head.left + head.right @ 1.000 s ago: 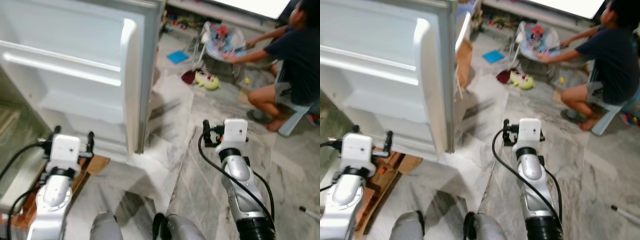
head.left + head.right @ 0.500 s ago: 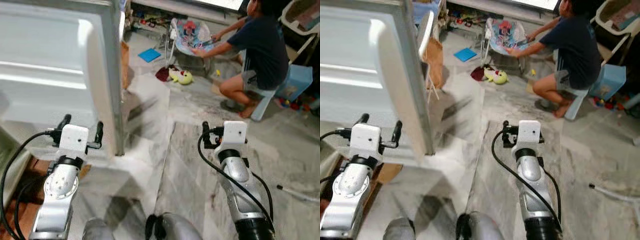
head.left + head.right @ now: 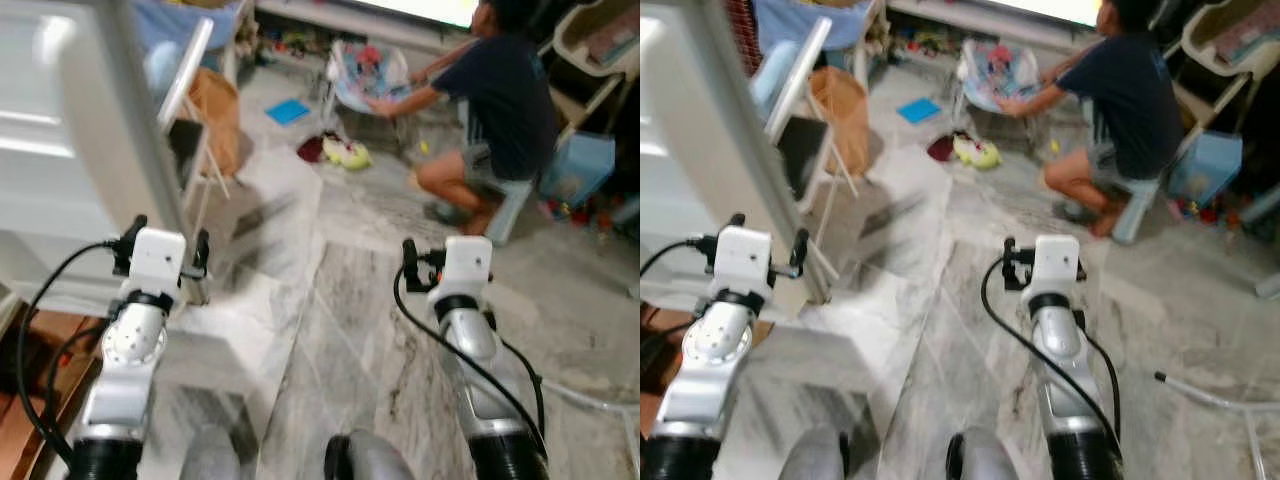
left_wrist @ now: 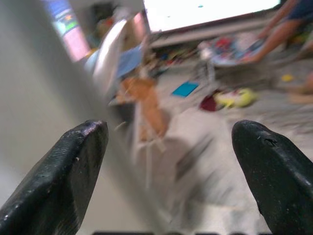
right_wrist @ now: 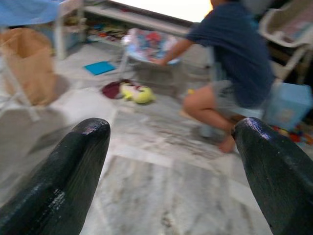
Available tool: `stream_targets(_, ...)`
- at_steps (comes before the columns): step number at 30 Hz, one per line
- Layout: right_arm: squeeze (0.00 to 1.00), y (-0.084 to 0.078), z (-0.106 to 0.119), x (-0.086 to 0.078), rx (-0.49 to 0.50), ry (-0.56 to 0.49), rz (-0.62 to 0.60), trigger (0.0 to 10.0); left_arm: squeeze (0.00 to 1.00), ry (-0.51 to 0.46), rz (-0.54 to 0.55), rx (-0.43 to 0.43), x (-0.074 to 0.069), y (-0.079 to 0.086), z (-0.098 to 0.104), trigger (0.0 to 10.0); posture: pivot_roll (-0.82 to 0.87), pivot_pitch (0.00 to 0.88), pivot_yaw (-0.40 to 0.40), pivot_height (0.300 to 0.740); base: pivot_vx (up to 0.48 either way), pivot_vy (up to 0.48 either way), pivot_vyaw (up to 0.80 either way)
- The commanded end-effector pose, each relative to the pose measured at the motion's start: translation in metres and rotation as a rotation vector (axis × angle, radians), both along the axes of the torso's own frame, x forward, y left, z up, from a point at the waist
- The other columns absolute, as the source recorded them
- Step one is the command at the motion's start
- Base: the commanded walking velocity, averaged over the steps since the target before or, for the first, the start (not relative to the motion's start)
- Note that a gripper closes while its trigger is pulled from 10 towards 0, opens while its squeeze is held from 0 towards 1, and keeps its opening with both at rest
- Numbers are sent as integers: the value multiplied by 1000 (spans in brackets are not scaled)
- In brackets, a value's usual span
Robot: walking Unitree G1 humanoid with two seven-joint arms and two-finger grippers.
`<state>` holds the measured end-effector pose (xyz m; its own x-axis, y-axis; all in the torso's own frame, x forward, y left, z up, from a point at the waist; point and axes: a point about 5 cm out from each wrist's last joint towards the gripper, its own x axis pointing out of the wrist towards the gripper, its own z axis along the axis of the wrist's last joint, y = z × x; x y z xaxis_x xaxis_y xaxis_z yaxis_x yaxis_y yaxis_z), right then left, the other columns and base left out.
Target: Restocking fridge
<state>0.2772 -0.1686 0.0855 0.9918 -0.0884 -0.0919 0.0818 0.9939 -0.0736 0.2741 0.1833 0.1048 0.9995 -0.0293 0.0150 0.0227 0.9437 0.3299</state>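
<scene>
While the head views have swung toward the robot's right since a second ago, the things themselves have not visibly moved; the change is the camera's.

Fridge door (image 3: 90, 130): white, open, now only a narrow slab at the left edge of the head views, where a second ago it spread across the left half; its inner shelves show nothing in them.

Left gripper (image 3: 162, 242): held up just in front of the fridge door's lower edge, fingers (image 4: 58, 181) spread wide with nothing between them, as in the earlier frames.

Right gripper (image 3: 1041, 258): held up over bare marble floor (image 3: 350, 300), well to the right of the fridge door, fingers (image 5: 54, 186) wide apart and empty, slightly raised and turned since a second ago.

White chair (image 3: 800, 90): just beyond the fridge door, more of it uncovered than before, with a brown bag (image 3: 840, 125) beside it and blue cloth (image 3: 810, 18) on other furniture behind it.

Person (image 3: 495, 90): crouching on a blue stool (image 3: 575, 165) far to the right of the fridge door, arms reaching to a patterned baby seat (image 3: 365, 75); nearer the middle of the view than a second ago.

Floor items: a yellow soft toy (image 3: 345, 153) and a blue square (image 3: 288, 111) lie beyond the fridge door, near the baby seat.

Wooden base (image 3: 30, 400): at the foot of the fridge door, by the left arm.

Sharpness: both head views are blurred.
</scene>
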Motion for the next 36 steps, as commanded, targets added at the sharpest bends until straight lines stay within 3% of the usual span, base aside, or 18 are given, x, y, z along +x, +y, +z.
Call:
stream_targets(1, 0, 1, 3, 0, 19, -17, 9, 10000, 0, -2, 15, 17, -4, 7, 0, 10000, 74, 117, -118, 740, 0, 0, 0)
stream_targets(8, 0, 8, 6, 1, -32, -31, 77, 10000, 0, 72, 84, 7, -29, 28, -18, 10000, 83, 107, -112, 740, 0, 0, 403)
stream_targets(13, 0, 9, 8, 6, -16, -37, 88, 10000, 0, 59, 173, 29, -33, 41, -16, 10000, 95, 105, -122, 740, 0, 0, 795)
stream_targets(18, 0, 10, 10, 9, -22, -41, 97, 10000, 0, 49, 186, 17, -32, 42, -14, 10000, 95, 100, -126, 740, 0, 0, 789)
stream_targets(22, 0, 8, 9, 8, -3, -43, 79, 10000, 0, 50, 132, 21, -32, 35, -13, 10000, 91, 97, -124, 740, 0, 0, 533)
stream_targets(29, 0, 8, 9, 7, 7, -44, 82, 10000, 0, 51, 121, 15, -30, 21, -15, 10000, 82, 95, -123, 740, 0, -450, 0)
stream_targets(36, 0, 11, 11, 8, 29, -53, 100, 10000, 0, 54, 152, 34, -27, 20, -15, 10000, 79, 100, -125, 740, 0, -474, 0)
